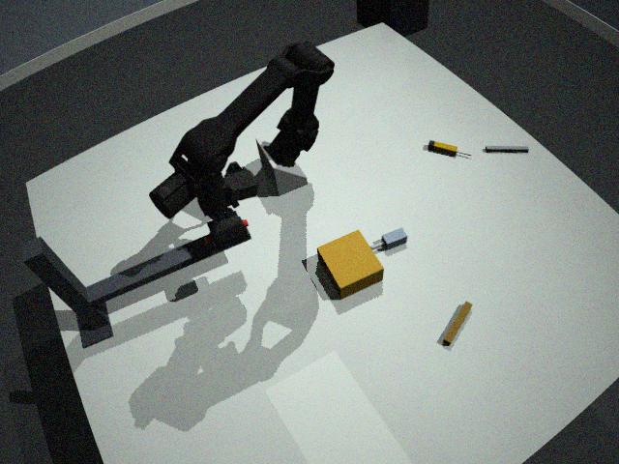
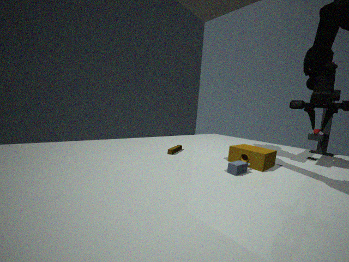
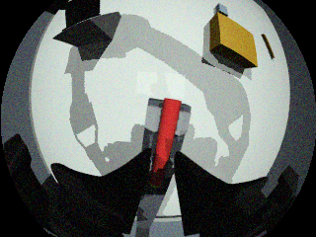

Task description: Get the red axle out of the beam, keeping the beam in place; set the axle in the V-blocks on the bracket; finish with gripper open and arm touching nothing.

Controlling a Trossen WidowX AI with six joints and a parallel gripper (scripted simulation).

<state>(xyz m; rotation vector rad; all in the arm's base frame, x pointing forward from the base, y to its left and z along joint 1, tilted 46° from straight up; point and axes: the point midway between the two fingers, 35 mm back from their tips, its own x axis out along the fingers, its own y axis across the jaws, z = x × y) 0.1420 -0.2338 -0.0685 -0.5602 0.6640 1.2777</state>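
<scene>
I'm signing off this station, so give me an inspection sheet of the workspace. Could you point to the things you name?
surface: pale tabletop (image 1: 499,224) (image 2: 112,197) (image 3: 59,99), shadowed around the arm
job's things: red cylindrical axle (image 1: 245,222) (image 2: 317,131) (image 3: 169,123) out of the yellow holed beam (image 1: 349,257) (image 2: 253,153) (image 3: 237,41), at the V-blocks on the dark grey bracket (image 1: 114,288) (image 2: 326,143) (image 3: 149,199); full seating unclear
clutter: blue-grey pronged block (image 1: 395,238) (image 2: 236,167) (image 3: 221,9), yellow-and-black pronged piece (image 1: 444,148), slim grey bar (image 1: 506,149), ochre bar (image 1: 457,323) (image 2: 174,149) (image 3: 268,46)
grippers: black gripper (image 1: 228,224) (image 2: 317,128) (image 3: 162,154) slightly open around the axle
cables: nothing seen
surroundings: dark floor (image 1: 499,65), blue-grey wall (image 2: 268,70)
</scene>
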